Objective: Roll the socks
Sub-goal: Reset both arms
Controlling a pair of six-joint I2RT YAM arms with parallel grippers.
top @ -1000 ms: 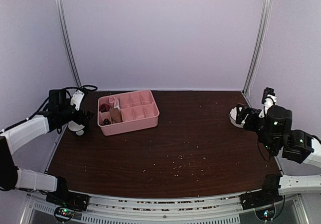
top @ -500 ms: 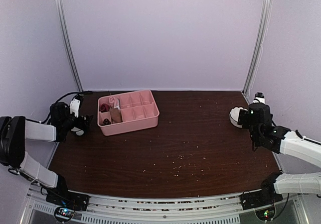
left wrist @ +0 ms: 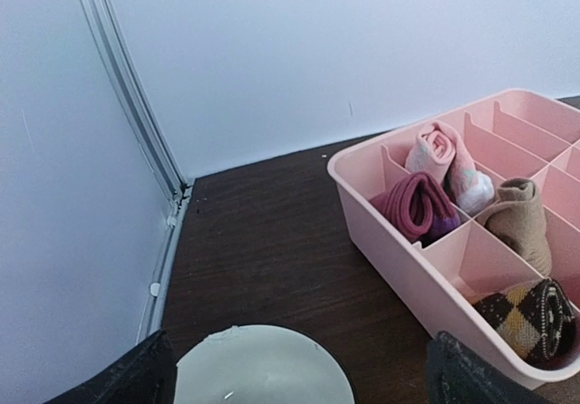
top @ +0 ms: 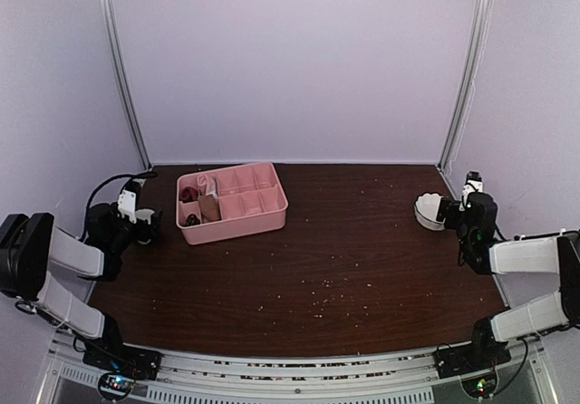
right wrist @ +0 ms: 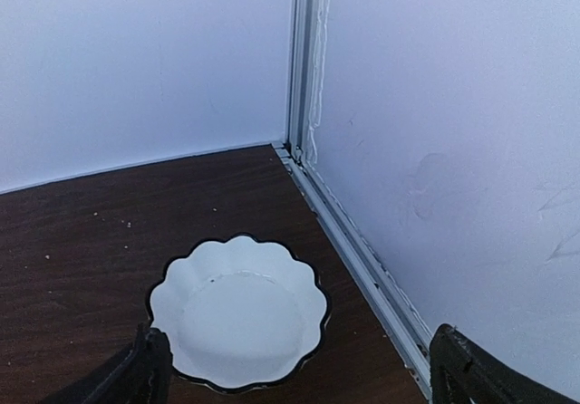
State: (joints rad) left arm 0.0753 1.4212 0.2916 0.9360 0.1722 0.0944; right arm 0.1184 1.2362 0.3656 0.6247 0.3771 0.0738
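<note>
Left claw (top: 143, 226) and right claw (top: 448, 211): I read both as fully released, gripping nothing. The pink socks (left wrist: 441, 155) sit rolled in one compartment of the pink tray (left wrist: 399, 259). The tan socks (left wrist: 524, 223) occupy a neighbouring compartment. The tray stands at the left rear of the tabletop (top: 362, 259), near the left claw.

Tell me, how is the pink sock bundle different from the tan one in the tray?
The pink sock bundle has white and mint patches; the tan sock bundle is one plain colour. The pink one stands with its curled end up, and so does the tan one. The pink one also sits farther back than the tan one. Both are soft, bundled up and inside the pink tray.
</note>
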